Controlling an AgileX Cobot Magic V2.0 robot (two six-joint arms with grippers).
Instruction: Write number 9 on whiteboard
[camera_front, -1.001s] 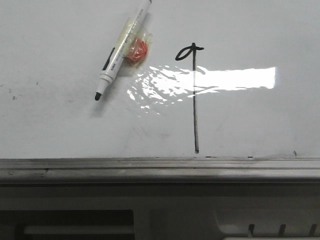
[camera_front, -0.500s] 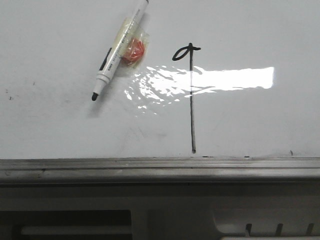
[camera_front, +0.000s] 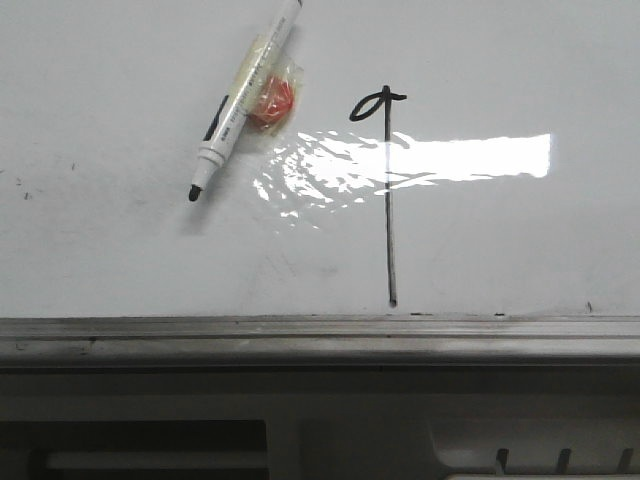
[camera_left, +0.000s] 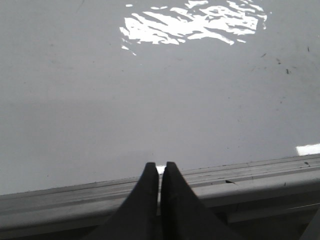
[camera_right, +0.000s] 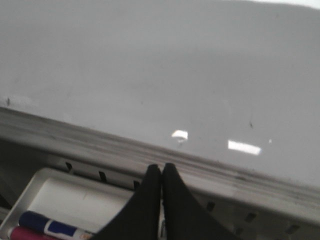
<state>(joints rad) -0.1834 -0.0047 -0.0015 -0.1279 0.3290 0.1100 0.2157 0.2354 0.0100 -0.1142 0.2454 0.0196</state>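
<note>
The number 9 (camera_front: 388, 190) is drawn in thin black marker on the whiteboard (camera_front: 110, 250): a long vertical stroke with a small flat loop at its top left. A white marker pen (camera_front: 240, 95), uncapped with its black tip down-left, lies on the board left of the 9, with tape and an orange-red piece (camera_front: 274, 100) on it. My left gripper (camera_left: 160, 167) is shut and empty over the board's grey rail (camera_left: 250, 172). My right gripper (camera_right: 161, 169) is shut and empty over the rail (camera_right: 75, 135). Neither gripper shows in the front view.
A bright glare patch (camera_front: 450, 155) crosses the 9's stroke. A grey metal rail (camera_front: 320, 335) runs along the board's near edge. Below it, a white tray (camera_right: 75, 197) holds a blue marker (camera_right: 47, 225) and a red one (camera_right: 22, 234).
The front view shifted slightly left and then back. The marker pen and the 9 lie as they did one second ago.
</note>
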